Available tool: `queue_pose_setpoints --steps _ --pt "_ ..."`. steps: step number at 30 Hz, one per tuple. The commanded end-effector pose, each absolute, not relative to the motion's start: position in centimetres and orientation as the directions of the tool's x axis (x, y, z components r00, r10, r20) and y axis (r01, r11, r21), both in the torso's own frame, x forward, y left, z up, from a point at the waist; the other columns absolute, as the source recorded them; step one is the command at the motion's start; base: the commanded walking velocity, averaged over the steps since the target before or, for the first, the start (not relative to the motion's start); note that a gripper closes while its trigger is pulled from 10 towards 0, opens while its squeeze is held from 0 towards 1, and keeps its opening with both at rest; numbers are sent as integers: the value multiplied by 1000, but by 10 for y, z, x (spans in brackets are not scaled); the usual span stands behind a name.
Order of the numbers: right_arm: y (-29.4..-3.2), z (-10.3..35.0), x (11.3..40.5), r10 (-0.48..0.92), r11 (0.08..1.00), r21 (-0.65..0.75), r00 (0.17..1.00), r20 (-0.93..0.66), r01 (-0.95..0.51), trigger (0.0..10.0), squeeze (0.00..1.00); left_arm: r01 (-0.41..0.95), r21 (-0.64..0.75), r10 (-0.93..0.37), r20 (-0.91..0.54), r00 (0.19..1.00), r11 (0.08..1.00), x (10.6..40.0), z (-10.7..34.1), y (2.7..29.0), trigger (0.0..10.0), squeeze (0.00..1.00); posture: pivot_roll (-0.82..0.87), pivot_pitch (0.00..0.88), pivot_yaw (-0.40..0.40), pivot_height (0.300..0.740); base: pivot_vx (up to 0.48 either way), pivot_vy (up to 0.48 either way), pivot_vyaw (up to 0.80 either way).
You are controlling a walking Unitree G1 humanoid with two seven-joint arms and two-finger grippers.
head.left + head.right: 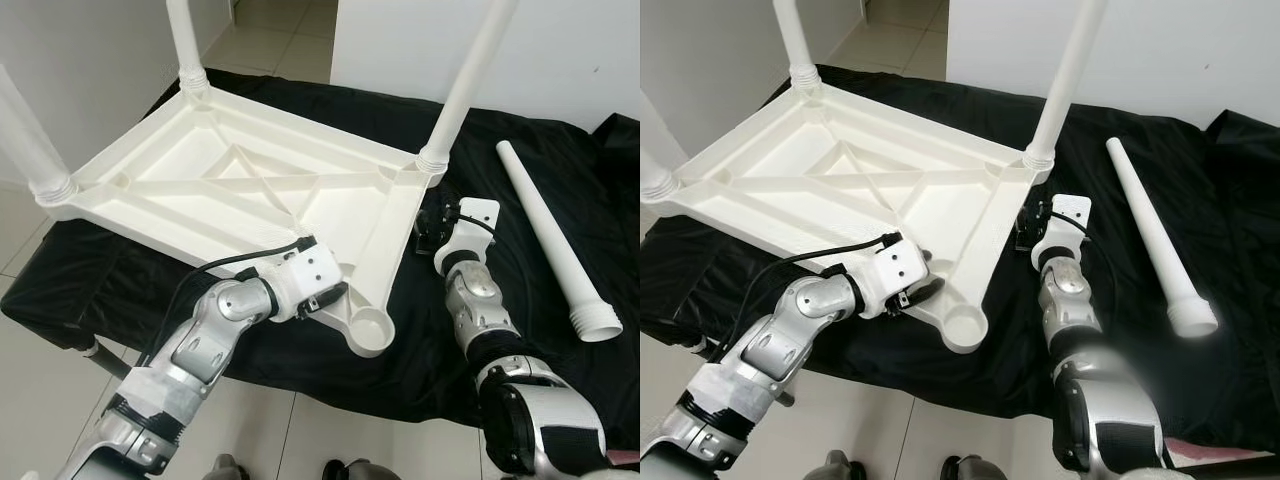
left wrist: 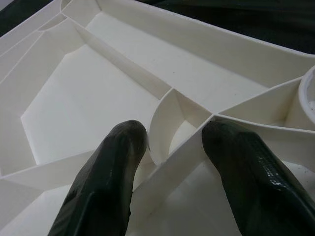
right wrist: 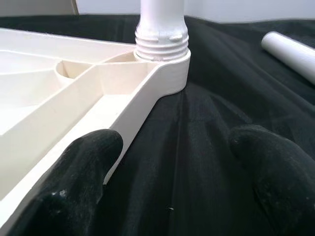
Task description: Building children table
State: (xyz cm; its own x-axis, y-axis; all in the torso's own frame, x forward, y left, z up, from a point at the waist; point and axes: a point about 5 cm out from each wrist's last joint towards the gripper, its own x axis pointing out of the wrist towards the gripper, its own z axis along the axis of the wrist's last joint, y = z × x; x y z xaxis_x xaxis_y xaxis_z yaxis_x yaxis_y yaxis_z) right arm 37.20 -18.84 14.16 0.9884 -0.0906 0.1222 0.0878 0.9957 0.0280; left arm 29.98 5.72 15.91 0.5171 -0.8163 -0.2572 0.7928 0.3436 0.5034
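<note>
The loose table leg point(image 1: 555, 238) lies at two o'clock from the open, empty right gripper point(image 1: 430, 232) (the nearer one); the left gripper point(image 1: 325, 300) straddles a rib of the upturned table point(image 1: 230, 175).

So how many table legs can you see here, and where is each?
4. Three stand screwed into the upturned tabletop: far-left leg, near-left leg, far-right leg. The loose leg lies on the black cloth. The near-right socket is empty.
</note>
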Motion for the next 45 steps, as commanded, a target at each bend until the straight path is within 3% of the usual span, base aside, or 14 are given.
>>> queue_pose_setpoints --steps 1,12,16,24,26,27,31,36,37,39,45 --pt "-195 142 362 -93 996 18 976 198 91 10000 0 787 509 -832 -219 510 348 303 166 60 10000 0 41 113 -45 740 0 0 0" --pt "-213 152 334 -135 991 44 931 339 127 10000 0 820 467 -864 -200 462 331 313 181 82 10000 0 19 118 -27 740 0 0 0" --pt "-222 159 325 -131 991 31 919 371 128 10000 0 826 496 -852 -279 442 266 323 177 96 10000 0 12 116 -16 740 0 0 0" --pt "-224 166 322 -132 991 24 912 389 133 10000 0 845 479 -822 -362 439 240 338 166 101 10000 0 8 104 -6 740 0 0 0" --pt "-223 168 323 -131 991 28 910 394 131 10000 0 854 468 -814 -390 429 226 341 163 101 10000 47 9 103 -3 740 0 0 0" --pt "-222 169 323 -131 991 39 909 396 126 10000 0 865 454 -810 -413 417 213 343 159 101 10000 1000 12 101 -2 740 0 0 0" --pt "-218 172 323 -124 992 42 910 396 117 10000 0 909 370 -810 -464 358 190 347 151 102 10000 1000 8 98 2 740 0 0 0" --pt "-217 173 324 -122 993 42 910 396 114 10000 0 905 382 -776 -507 375 187 353 147 103 10000 1000 8 93 7 740 0 0 0" --pt "-217 174 324 -121 993 41 910 397 114 10000 0 901 391 -752 -532 388 189 356 145 105 10000 0 8 93 7 740 0 0 0" --pt "-217 175 325 -121 993 39 909 398 115 10000 0 918 315 -703 -595 389 242 363 141 111 10000 0 4 87 14 740 0 0 0" --pt "-217 175 325 -120 993 35 910 396 115 10000 0 930 212 -711 -599 367 301 368 144 111 10000 0 -3 82 24 740 0 0 0"
